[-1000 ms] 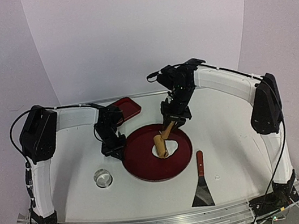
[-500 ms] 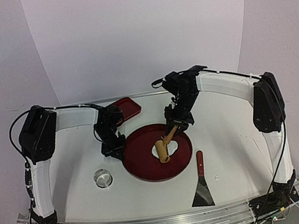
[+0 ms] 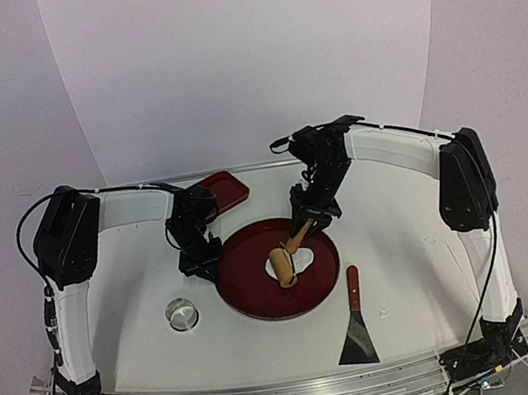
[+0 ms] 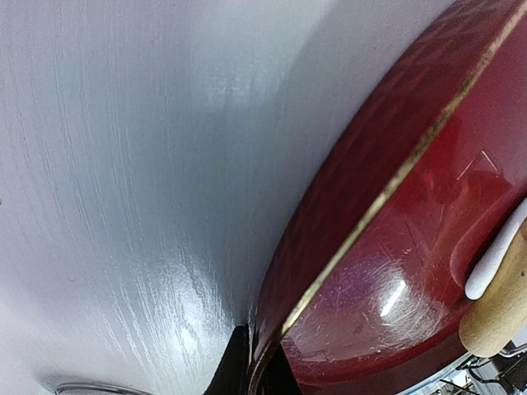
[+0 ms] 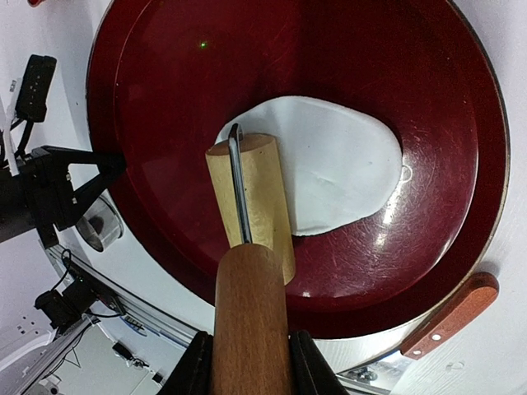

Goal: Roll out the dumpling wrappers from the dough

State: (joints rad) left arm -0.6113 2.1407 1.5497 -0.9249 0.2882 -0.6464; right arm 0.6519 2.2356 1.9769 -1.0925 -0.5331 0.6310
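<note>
Toward the near right corner of the desk [image 3: 402,235] a scraper [image 3: 355,329] with a reddish wooden handle lies flat. Toward the near left a shiny ring cutter [image 3: 181,315] stands alone, and neither touches anything else.

At mid-desk sits the round red tray [image 3: 249,286], which holds the task's thing. The dough [image 3: 302,263] lies inside the tray, a little right of its centre. It is already pressed into a thin, flat, irregular oval sheet [image 5: 338,164].

The wooden roller [image 3: 282,260] rests with its drum [image 5: 255,206] across the sheet's left part. The right tool [image 3: 306,216] reaches in from the far right, its fingers closed firmly around the roller's handle [image 5: 251,362].

On the tray's left rim the left tool [image 3: 198,259] appears to pinch the edge. In its own wrist view we see dark fingertips [image 4: 237,366] on either side of the gold-lined rim [image 4: 395,173], apparently steadying the tray.

Near the far edge a small red tray [image 3: 223,192] lies bare.

We judge the flattening well along. The lump is a sheet, though uneven in outline and perhaps due more passes. We see no neat round wrappers anywhere, so the cutting and lifting out of discs remain to be done.
</note>
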